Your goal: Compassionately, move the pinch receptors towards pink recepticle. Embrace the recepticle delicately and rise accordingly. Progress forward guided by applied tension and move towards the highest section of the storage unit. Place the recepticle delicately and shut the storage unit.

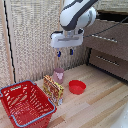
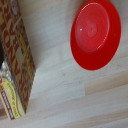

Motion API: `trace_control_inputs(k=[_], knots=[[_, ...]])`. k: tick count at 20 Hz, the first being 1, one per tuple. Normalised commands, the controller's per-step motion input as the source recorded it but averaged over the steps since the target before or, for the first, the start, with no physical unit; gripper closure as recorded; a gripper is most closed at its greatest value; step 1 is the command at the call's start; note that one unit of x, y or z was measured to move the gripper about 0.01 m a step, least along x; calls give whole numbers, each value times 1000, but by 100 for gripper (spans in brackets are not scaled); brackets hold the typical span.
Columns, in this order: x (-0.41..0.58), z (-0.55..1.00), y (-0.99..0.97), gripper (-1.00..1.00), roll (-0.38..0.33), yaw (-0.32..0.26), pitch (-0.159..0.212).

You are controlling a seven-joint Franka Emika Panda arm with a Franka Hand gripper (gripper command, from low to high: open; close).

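In the exterior view my gripper (image 1: 65, 52) hangs in the air, its two blue-tipped fingers apart and holding nothing. The pale pink cup (image 1: 59, 75) stands upright on the wooden table beyond it and to its left in that view, with a clear gap between them. The cup stands just behind the snack box (image 1: 53, 89). The dark brown dresser (image 1: 111, 47) stands at the exterior view's right. Its top drawer (image 1: 107, 41) juts out further than the lower drawer (image 1: 109, 61). The wrist view shows neither the cup nor my fingers.
A shallow red bowl (image 1: 77, 87) lies on the table to the exterior view's right of the snack box; the bowl (image 2: 96, 34) and the box (image 2: 15, 65) also show in the wrist view. A big red basket (image 1: 25, 102) stands at the front left. A woven screen (image 1: 35, 35) stands behind.
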Motion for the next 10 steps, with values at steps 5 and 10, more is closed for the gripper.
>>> trace_control_inputs(k=[5, 10], knots=[[306, -145, -366, -100, 20, -86, 9], [518, -214, -147, -100, 7, -53, 0]])
